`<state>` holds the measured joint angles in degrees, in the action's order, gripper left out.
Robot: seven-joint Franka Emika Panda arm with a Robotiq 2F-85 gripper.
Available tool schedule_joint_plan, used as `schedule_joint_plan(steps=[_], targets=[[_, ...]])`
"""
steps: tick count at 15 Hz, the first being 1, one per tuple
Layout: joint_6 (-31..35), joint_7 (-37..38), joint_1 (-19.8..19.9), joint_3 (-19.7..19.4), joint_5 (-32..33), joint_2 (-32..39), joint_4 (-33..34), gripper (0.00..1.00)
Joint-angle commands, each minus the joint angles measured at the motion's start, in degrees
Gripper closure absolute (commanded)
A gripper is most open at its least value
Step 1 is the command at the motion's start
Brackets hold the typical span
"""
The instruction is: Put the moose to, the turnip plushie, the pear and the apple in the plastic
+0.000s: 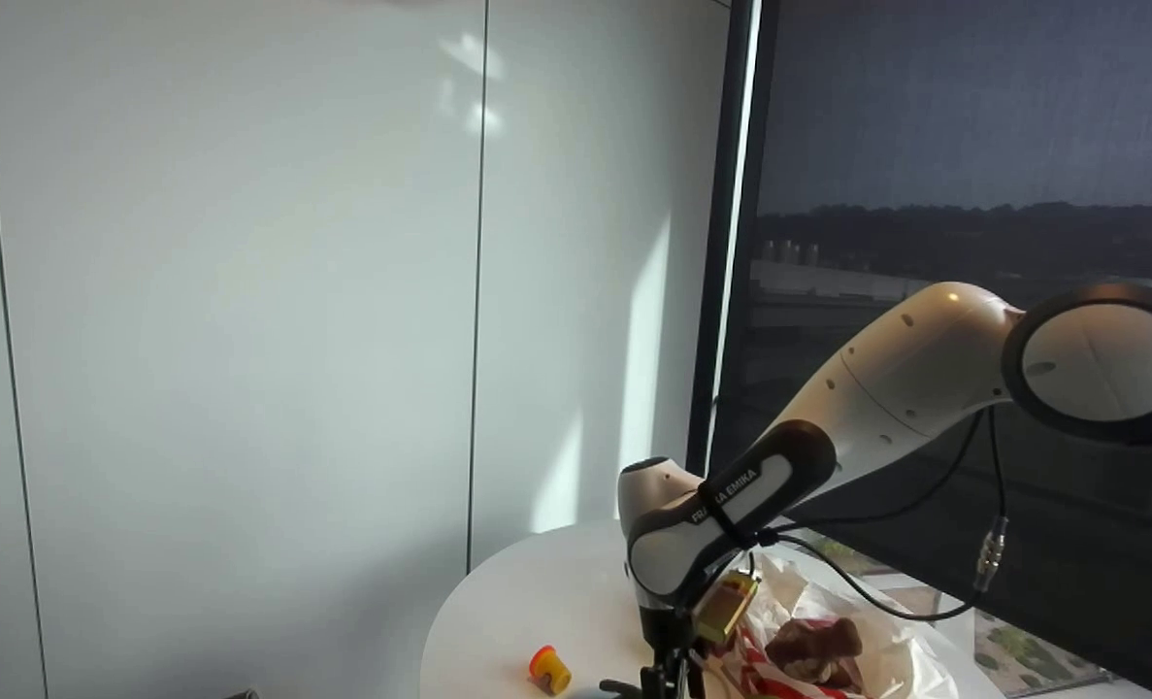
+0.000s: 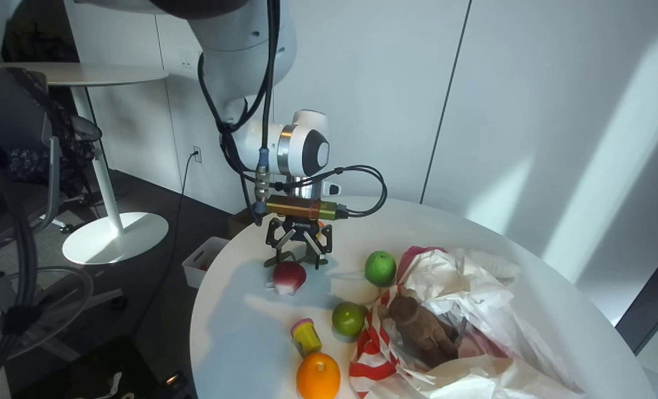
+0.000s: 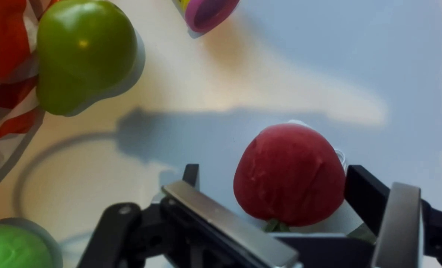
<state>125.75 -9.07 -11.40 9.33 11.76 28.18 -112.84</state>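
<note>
Your hand [image 3: 273, 172] is spread wide; the turnip [image 3: 289, 178] sits right of the wrist frame's centre, nearer the frame-right finger [image 3: 366, 195], so probably nudge rightward.

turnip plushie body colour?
Mostly deep red, whitish at one end; the turnip plushie shows both colours best in an exterior view.

"What sits near the bottom edge in an exterior view?"

"An orange [image 2: 318, 377], just below a yellow tub [image 2: 307, 338] with a pinkish lid, both on a round white table [image 2: 240, 332]."

"And on the left there?"

"A pedestal table [image 2: 112, 75] toward the upper left, a grey chair [image 2: 15, 108] at the left edge, a pale bin [image 2: 194, 275] left of centre."

"The window [image 1: 925, 165]?"

"It fills much of the right side in an exterior view, hills showing dimly; white wall panels [image 1: 246, 320] take the left."
</note>
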Motion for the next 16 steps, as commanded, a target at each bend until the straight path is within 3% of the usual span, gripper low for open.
schedule_joint_plan(steps=[1,7,8,9,16], targets=[[-0.07,-3.36,0.71,1.05,-1.80,2.56,1.71,0.00],[-1.61,-4.87,-0.06,0.95,-1.60,6.72,3.94,0.00],[-1.29,-4.86,-0.27,0.78,-1.12,7.15,4.09,0.25],[-1.08,-4.88,-0.24,0.78,-1.21,7.55,4.30,0.25],[-1.99,-4.30,-0.05,0.59,-1.62,7.14,4.69,0.78]])
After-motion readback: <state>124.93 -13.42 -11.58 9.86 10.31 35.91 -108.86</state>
